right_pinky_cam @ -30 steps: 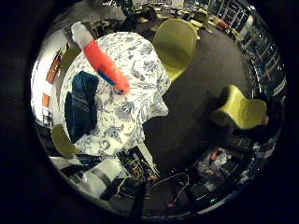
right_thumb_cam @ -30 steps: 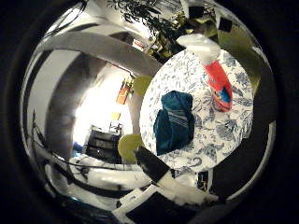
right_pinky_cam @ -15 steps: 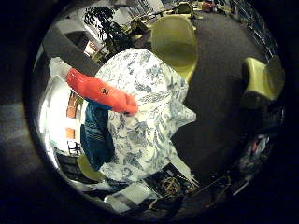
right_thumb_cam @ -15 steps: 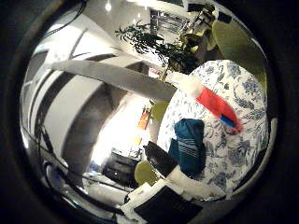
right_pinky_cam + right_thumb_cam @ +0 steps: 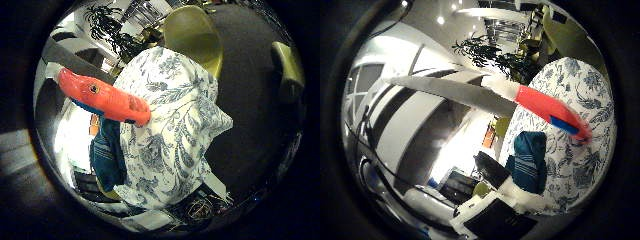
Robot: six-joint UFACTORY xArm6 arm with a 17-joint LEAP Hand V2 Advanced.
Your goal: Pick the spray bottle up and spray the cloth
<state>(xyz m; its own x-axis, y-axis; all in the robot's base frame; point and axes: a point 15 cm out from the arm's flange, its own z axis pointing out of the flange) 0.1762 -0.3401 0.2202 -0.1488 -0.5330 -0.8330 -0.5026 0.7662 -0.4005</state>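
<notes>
An orange-red spray bottle with a white head stands on a round table under a patterned tablecloth. A dark blue-green cloth lies crumpled on the table beside the bottle. The right thumb side palm view shows the bottle, its blue label, the cloth and the tablecloth. My right hand shows as white and black parts at that view's edge. Its fingers are straight and hold nothing. The hand is a short way from the bottle and not touching it.
Yellow-green chairs stand on the dark floor around the table, one more at the side. Potted plants stand behind the table. The tablecloth hangs over the table's edge.
The palm has moved closer to the table. The bottle fills more of each view than before, but the cloth does not. Neither thing has moved on the table.
</notes>
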